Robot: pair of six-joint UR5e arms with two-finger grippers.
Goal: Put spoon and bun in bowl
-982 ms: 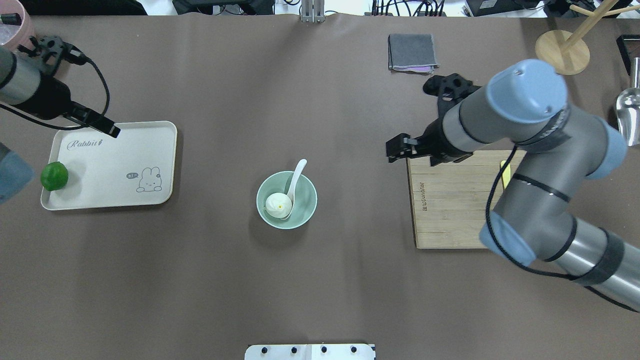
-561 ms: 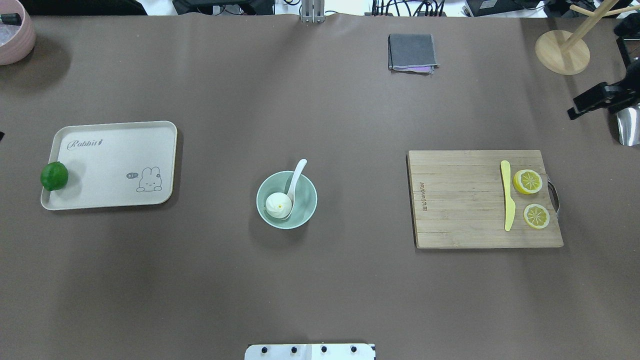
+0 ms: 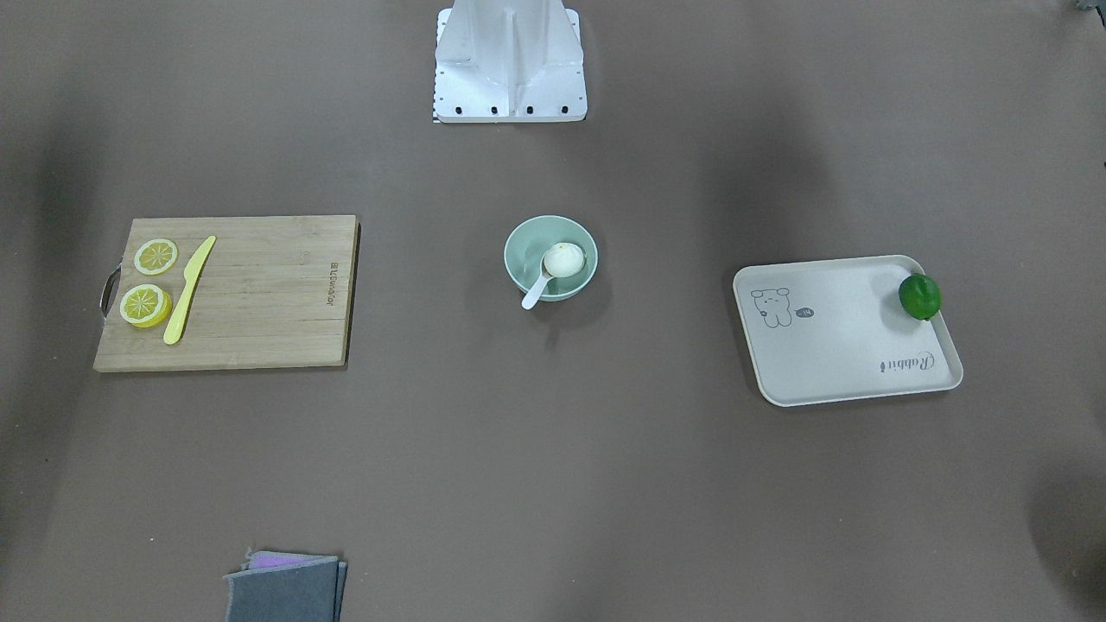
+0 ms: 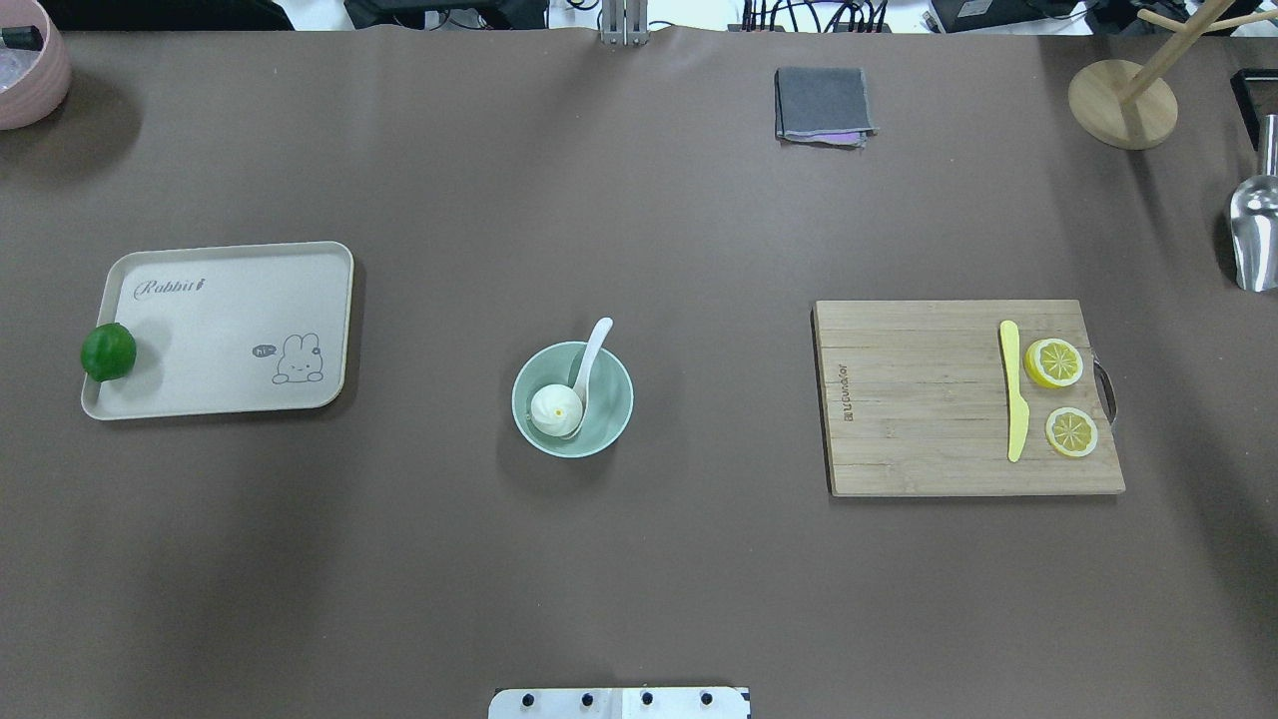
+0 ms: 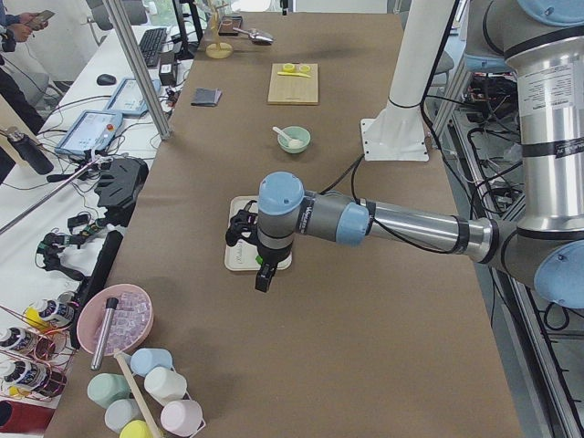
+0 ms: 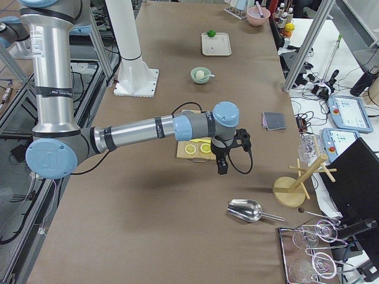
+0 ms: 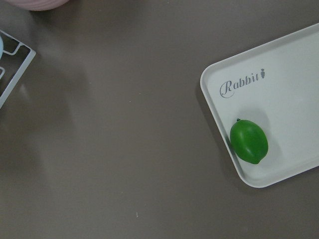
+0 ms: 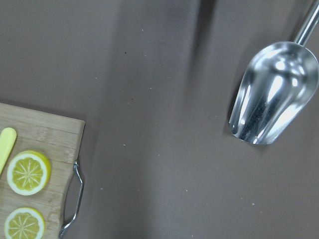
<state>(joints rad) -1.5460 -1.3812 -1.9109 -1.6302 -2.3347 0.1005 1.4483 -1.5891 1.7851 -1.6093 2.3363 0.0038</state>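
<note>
The pale mint-green bowl (image 4: pixel 621 399) stands at the table's middle and also shows in the front view (image 3: pixel 518 250). The white bun (image 4: pixel 555 407) lies inside it. The white spoon (image 4: pixel 596 345) rests with its scoop in the bowl beside the bun and its handle over the far rim. Both grippers are outside the overhead view. My left gripper (image 5: pixel 263 281) hangs above the tray's outer end, far from the bowl. My right gripper (image 6: pixel 221 170) hangs beyond the cutting board's outer end. I cannot tell whether either gripper is open or shut.
A cream tray (image 4: pixel 230 330) with a green lime (image 4: pixel 108 352) lies left of the bowl. A wooden cutting board (image 4: pixel 919 399) with a yellow knife (image 4: pixel 1014 394) and two lemon slices lies right. A grey cloth (image 4: pixel 823 104), a metal scoop (image 4: pixel 1256 235) and a wooden stand (image 4: pixel 1122 104) lie at the back.
Both arms have drawn back out of the overhead view, the left one to the left and the right one to the right. The bowl, bun and spoon have not moved.
</note>
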